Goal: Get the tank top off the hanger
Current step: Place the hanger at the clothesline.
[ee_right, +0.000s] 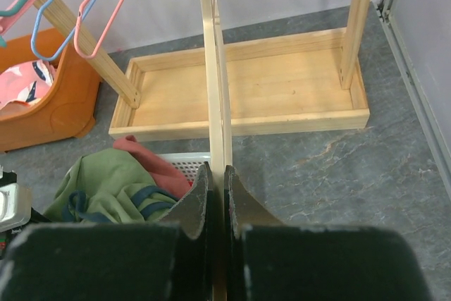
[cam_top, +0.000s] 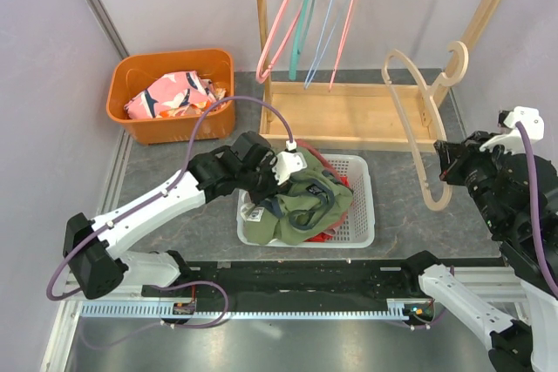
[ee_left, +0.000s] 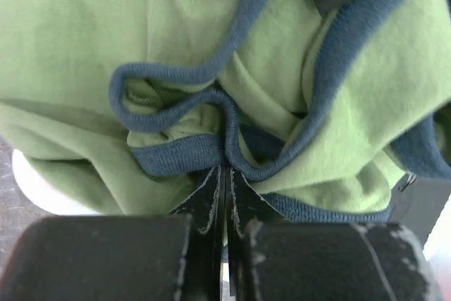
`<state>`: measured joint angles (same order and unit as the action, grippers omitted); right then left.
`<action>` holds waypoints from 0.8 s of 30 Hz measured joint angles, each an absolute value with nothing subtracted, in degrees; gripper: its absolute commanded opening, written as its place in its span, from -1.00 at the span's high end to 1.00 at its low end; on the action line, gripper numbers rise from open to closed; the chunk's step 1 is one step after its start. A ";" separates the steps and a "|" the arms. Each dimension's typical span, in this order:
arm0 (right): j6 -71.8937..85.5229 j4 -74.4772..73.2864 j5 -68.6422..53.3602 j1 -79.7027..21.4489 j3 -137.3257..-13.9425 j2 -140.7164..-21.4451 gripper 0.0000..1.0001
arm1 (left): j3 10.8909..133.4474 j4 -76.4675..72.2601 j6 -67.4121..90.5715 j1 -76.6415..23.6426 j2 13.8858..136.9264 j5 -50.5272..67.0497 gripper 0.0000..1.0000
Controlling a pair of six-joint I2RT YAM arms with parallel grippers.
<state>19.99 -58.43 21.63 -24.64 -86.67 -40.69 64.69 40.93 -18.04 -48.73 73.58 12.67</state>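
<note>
The green tank top (cam_top: 309,202) with blue trim lies bunched in a white basket (cam_top: 364,231), apart from the hanger. My left gripper (cam_top: 292,170) is down on its left side. In the left wrist view the left gripper (ee_left: 227,170) is shut, pinching the blue hem of the tank top (ee_left: 84,47). The bare wooden hanger (cam_top: 434,205) hangs in the air to the right of the basket, with my right gripper (cam_top: 443,163) shut on its lower arm. In the right wrist view the right gripper (ee_right: 218,174) clamps the thin edge of the hanger (ee_right: 215,68). The tank top (ee_right: 106,181) shows at lower left there.
A wooden rack (cam_top: 349,115) at the back carries several coloured wire hangers (cam_top: 305,23). An orange bin (cam_top: 174,128) with a pink patterned cloth stands at back left. A red garment (ee_right: 141,153) lies under the tank top in the basket.
</note>
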 measured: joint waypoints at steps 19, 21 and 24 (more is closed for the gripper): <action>18.55 -57.93 20.21 -24.64 -88.09 -48.10 1.00 | 43.44 22.98 -20.16 -50.50 73.52 11.79 -0.50; 18.11 -57.39 20.25 -24.64 -88.33 -49.39 1.00 | 43.51 22.65 -20.78 -50.48 73.34 10.87 -0.72; 17.06 -57.43 20.67 -24.64 -90.50 -52.25 1.00 | 44.53 24.29 -21.15 -50.61 72.42 10.35 -0.96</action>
<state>17.06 -57.43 20.67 -24.64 -90.50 -52.25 44.53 24.29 -21.15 -50.61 72.42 10.35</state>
